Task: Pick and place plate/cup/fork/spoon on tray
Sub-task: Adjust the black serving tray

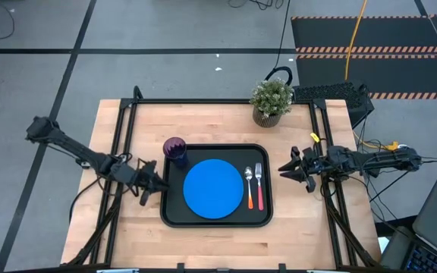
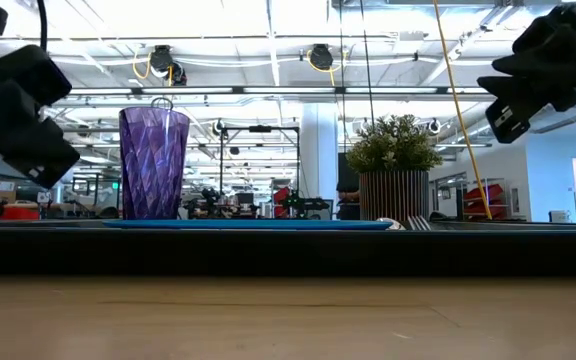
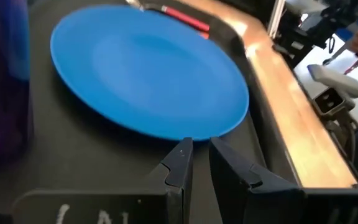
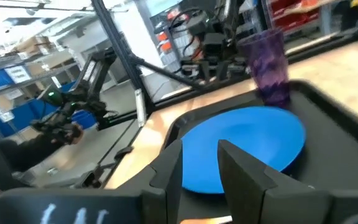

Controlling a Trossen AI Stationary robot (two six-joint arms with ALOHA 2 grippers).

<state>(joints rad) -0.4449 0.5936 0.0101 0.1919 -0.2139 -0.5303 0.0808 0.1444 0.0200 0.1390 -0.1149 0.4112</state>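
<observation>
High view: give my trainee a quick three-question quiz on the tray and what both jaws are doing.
1. True or false: the fork lies between the spoon and the plate.
2. Which tray corner holds the cup? A) far left B) near right C) far right
3. Fill in: the left gripper and right gripper each hold ____.

Key
1. False; the spoon is next to the plate.
2. A.
3. Nothing; both hover just outside the tray's short sides, jaws slightly parted.
</observation>
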